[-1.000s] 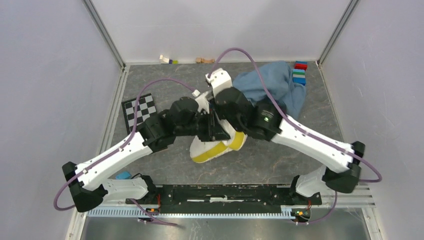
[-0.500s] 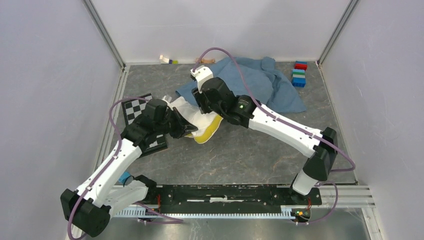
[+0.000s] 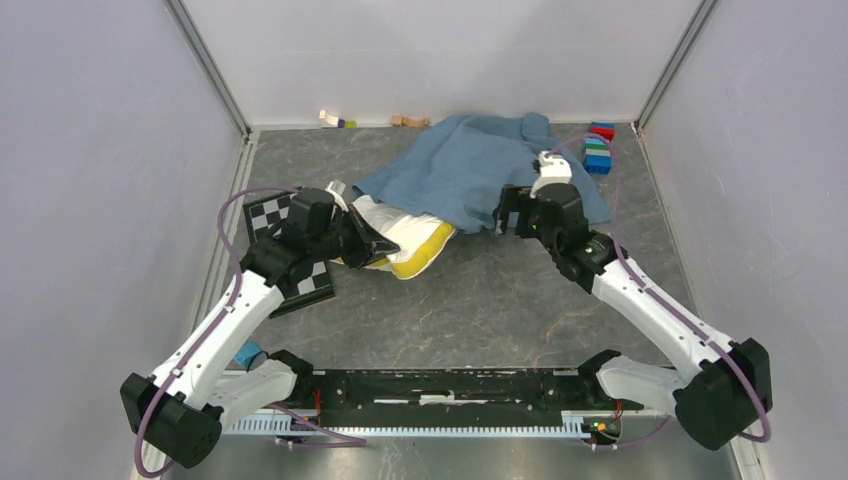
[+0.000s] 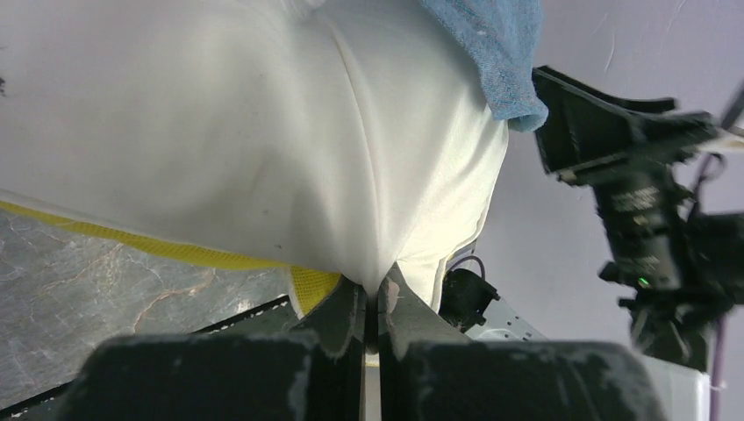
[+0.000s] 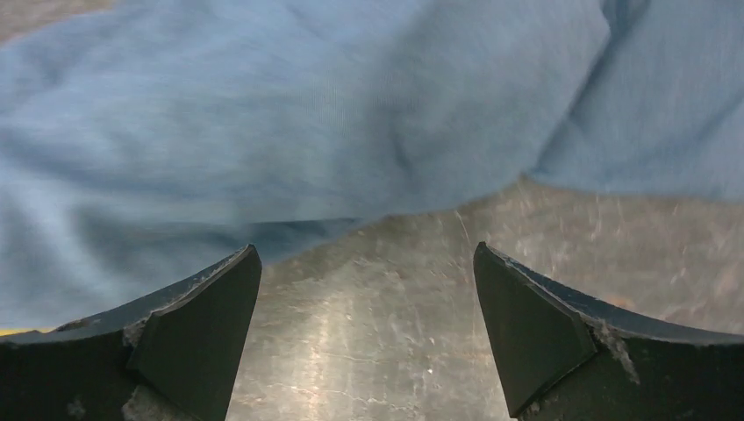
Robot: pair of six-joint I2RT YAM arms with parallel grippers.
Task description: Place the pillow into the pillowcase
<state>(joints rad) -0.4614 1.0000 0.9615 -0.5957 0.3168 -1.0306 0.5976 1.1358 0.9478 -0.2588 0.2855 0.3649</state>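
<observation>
Withdrawn to the right since the earlier frame, the right gripper [image 5: 366,250] is held wide open well above the table [image 5: 377,351], with the pillowcase [image 5: 307,114] lying just beyond its tips — untouched. A fold of the pillow [image 4: 263,132] is pinched between the closed fingers of the left gripper [image 4: 379,296], whose arm is stretched forward. Farther back, the pillow's far end is covered by the pillowcase — whether it is inside cannot be told.
</observation>
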